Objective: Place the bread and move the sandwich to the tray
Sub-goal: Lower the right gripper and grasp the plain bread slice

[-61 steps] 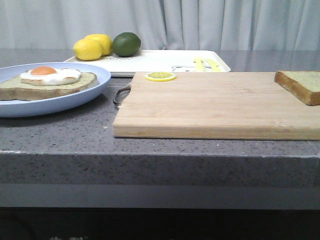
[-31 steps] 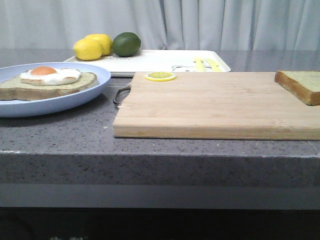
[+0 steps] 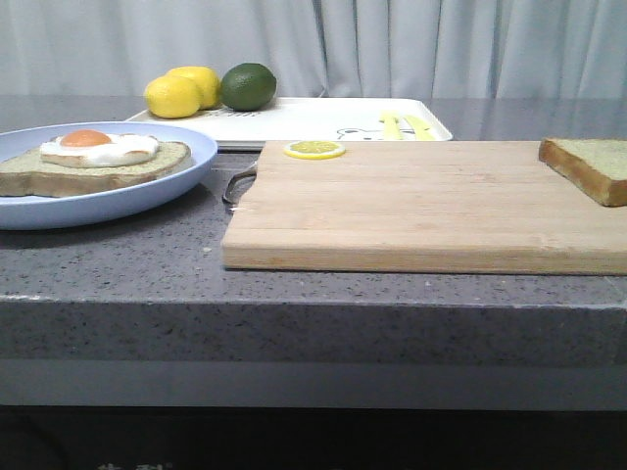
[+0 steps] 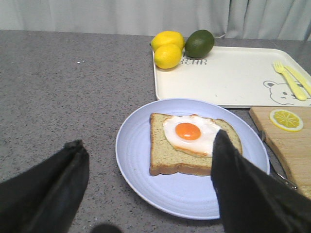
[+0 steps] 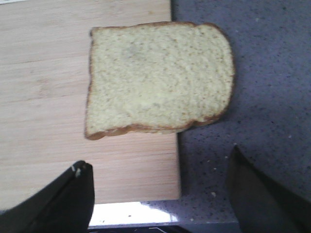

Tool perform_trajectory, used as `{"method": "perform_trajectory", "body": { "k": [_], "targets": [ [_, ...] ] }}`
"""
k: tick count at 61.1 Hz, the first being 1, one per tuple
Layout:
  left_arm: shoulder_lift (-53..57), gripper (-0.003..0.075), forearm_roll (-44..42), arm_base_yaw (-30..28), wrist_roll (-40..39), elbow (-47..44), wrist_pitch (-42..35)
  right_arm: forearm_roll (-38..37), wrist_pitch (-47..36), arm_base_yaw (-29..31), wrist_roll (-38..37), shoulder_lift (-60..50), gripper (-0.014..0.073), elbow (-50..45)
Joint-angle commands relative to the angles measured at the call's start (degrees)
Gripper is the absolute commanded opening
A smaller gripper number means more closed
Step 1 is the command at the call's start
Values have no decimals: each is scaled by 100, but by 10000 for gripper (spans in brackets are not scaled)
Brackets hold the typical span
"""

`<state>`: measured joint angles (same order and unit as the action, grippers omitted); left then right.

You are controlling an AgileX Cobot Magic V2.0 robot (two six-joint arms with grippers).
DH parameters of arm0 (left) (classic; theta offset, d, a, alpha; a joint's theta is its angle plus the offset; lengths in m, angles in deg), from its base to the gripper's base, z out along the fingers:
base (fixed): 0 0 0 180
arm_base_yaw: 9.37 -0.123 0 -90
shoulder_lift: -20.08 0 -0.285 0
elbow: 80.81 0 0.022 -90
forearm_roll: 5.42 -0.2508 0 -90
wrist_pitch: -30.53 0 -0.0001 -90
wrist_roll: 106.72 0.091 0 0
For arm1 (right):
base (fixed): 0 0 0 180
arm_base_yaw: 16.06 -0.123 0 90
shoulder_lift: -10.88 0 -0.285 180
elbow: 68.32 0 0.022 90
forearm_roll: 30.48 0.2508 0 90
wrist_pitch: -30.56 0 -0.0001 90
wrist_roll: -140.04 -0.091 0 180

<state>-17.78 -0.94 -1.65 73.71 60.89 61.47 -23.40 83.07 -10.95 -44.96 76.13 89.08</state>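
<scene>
the bread (image 5: 158, 80) lies flat on the right end of the cutting board (image 5: 43, 97), part of it overhanging the board's edge above the grey countertop (image 5: 262, 73). the right gripper (image 5: 160, 194) hangs above it with its 2 fingers (image 5: 73, 194) spread wide apart, holding nothing, the slice lying just beyond the gap between them. the left gripper (image 4: 146, 189) is likewise spread wide and empty over the sandwich (image 4: 192, 143), 1 slice topped with a fried egg on the pale-blue plate (image 4: 141, 179); its right-hand finger covers the slice's corner in that view.

the front view shows neither gripper, and only the left part of the bread (image 3: 588, 166) at the frame's edge. the left wrist view shows the tray (image 4: 233, 77) from above, with its bear print, yellow fork marks, 2 lemons (image 4: 167, 48) and a lime (image 4: 199, 42) at its far corner, and a lemon slice (image 4: 286, 119) on the board beside the tray.

against the front view of 0.5 s ago, nothing has shifted.
</scene>
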Motion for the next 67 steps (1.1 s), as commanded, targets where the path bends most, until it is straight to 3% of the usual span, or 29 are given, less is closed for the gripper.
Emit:
{"method": "perform_trajectory", "body": {
  "k": [1,9,27,35,56,67],
  "targets": [
    [-68,511,60,219,20,194,-498,125,97,491,129,367,573,449],
    [-68,511,13,551,20,194,-498,860,571,1340,895,917,573,747],
    [-68,511,2,776,20,194,-631,3438,1581,3014,2795,1938,573,814],
    [-68,511,2,776,20,194,-631,3940,1724,3191,3213,2288,570,819],
    [-68,511,2,776,20,194,-631,4236,1781,3191,3489,3131,570,834],
    [-68,511,2,776,20,194,-631,4769,1942,3191,3814,3501,570,834]
  ]
}}
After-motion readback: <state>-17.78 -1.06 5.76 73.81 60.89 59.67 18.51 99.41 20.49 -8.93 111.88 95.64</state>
